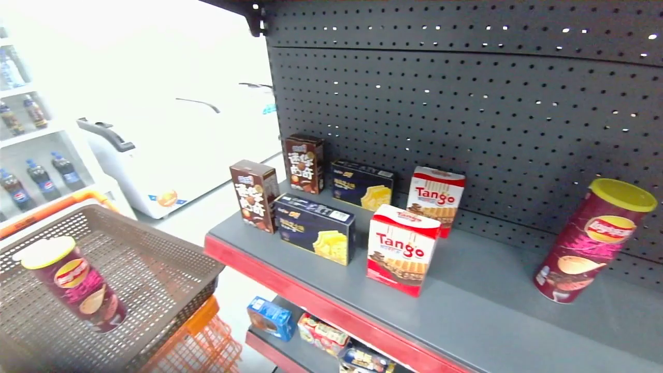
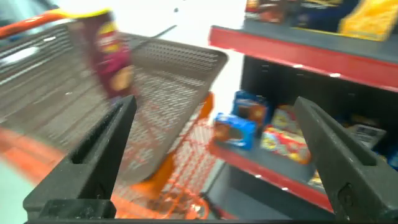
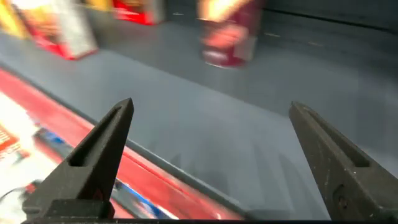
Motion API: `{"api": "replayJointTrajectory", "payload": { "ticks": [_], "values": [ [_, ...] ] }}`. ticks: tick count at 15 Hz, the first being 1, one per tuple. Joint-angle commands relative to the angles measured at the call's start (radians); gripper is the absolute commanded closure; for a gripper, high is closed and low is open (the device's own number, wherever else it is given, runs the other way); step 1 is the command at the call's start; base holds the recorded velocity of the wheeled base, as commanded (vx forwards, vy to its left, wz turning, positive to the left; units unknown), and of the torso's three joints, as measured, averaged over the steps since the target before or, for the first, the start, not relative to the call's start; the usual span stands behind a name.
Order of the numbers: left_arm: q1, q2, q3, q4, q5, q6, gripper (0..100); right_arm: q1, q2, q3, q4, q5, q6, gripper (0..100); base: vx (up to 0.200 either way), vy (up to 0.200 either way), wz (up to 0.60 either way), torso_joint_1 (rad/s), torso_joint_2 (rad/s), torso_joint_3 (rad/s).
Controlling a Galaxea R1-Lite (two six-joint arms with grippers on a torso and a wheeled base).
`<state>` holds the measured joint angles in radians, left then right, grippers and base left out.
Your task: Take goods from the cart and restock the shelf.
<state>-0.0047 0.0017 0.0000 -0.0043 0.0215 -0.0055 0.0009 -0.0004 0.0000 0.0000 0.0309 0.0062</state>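
A maroon chip can with a yellow lid (image 1: 75, 282) stands tilted in the brown cart basket (image 1: 155, 259) at the lower left; the left wrist view shows the same can (image 2: 106, 53) beyond my left gripper (image 2: 214, 112), which is open and empty. A second chip can (image 1: 590, 241) stands on the grey shelf (image 1: 466, 305) at the right, against the pegboard. It appears blurred as the can (image 3: 227, 37) past my right gripper (image 3: 211, 109), which hangs open over the shelf's front part with nothing between its fingers.
Two brown boxes (image 1: 256, 194), two dark blue boxes (image 1: 316, 228) and two red-and-white wafer boxes (image 1: 401, 248) stand on the shelf's left half. The shelf has a red front edge (image 1: 311, 300). A lower shelf (image 2: 273, 168) holds more packets. An orange cart frame (image 1: 197, 342) sits under the basket.
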Motion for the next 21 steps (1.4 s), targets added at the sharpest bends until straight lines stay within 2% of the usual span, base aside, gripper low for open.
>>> {"api": "replayJointTrajectory", "payload": {
  "ticks": [1,4,10,11,12,13,14,16,18,19,20,21],
  "values": [
    [0.000,0.000,0.000,0.000,0.002,-0.001,0,-0.001,0.000,0.000,0.000,0.000,0.000,0,0.000,0.000,0.60,0.002,0.01,0.002],
    [0.000,0.000,0.000,0.000,0.000,0.001,0,0.001,0.000,0.000,0.000,0.000,0.000,0,0.000,0.000,0.60,0.002,0.00,0.006],
    [-0.001,0.000,0.000,0.001,-0.014,0.006,0,0.001,0.000,0.000,0.000,0.000,0.000,0,0.000,0.000,0.00,0.000,0.00,0.000],
    [0.000,0.000,-0.002,-0.006,-0.009,0.018,0,0.001,0.000,0.000,0.000,0.000,0.000,0,0.000,0.000,0.00,0.000,0.00,0.000],
    [0.000,0.003,-0.051,0.004,-0.018,0.095,0,0.001,0.000,0.000,0.000,0.000,0.000,0,0.000,0.000,0.00,0.000,0.00,0.000],
    [-0.012,0.081,-0.143,0.047,-0.017,0.200,0,0.001,0.000,0.000,0.000,0.001,0.000,0,0.000,0.000,0.00,0.000,0.00,0.000],
    [-0.017,0.202,-0.225,0.093,-0.012,0.223,0,0.001,0.000,0.000,0.000,0.000,0.000,0,0.000,0.000,0.00,0.000,0.00,0.000],
    [0.011,0.508,-0.449,0.101,0.018,0.216,0,0.001,0.000,0.000,0.000,0.000,0.000,0,0.000,0.000,0.00,0.000,0.00,0.000],
    [0.020,0.738,-0.566,0.072,0.069,0.213,0,0.001,0.000,0.000,0.000,0.000,0.000,0,0.000,0.000,0.00,0.000,0.00,0.000],
    [0.000,0.827,-0.589,0.041,0.074,0.223,0,0.001,0.000,0.000,0.000,0.000,0.000,0,0.000,0.000,0.00,0.000,0.00,0.000],
    [0.034,0.897,-0.594,0.004,0.051,0.219,0,0.001,0.000,0.000,0.000,0.000,0.000,0,0.000,0.000,0.00,0.000,0.00,0.000],
    [0.114,0.983,-0.594,-0.019,-0.034,0.226,0,0.001,0.000,0.000,0.000,0.000,0.000,0,0.000,0.000,0.00,0.000,0.00,0.000]
  ]
}}
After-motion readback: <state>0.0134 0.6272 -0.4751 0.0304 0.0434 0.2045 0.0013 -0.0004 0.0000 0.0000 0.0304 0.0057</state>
